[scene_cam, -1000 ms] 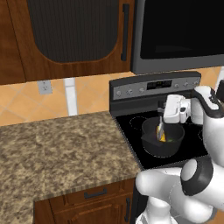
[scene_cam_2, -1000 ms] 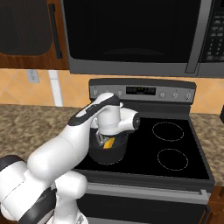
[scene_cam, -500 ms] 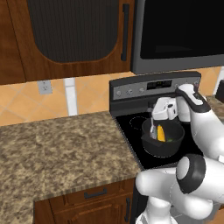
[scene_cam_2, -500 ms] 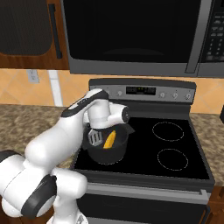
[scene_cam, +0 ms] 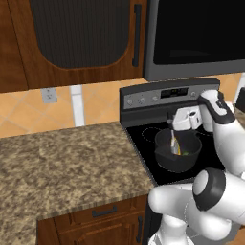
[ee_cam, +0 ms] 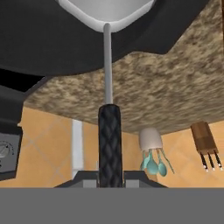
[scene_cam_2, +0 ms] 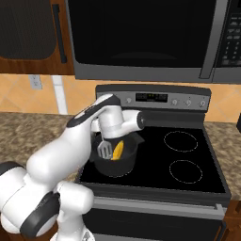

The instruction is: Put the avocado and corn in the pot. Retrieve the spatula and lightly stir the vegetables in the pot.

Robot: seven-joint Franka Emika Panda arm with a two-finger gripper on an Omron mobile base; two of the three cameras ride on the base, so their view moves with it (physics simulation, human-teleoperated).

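Gripper point(ee_cam: 109, 175) clamps tight on the spatula point(ee_cam: 108, 131), head dipped inside the pot point(scene_cam: 178, 152) beside the corn point(scene_cam_2: 117, 150), near the pot's left rim

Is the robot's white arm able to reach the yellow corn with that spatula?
Probably yes. The fingers grip the black-handled spatula, whose slotted head hangs inside the open dark grey pot, right beside the yellow corn cob; nothing covers it.
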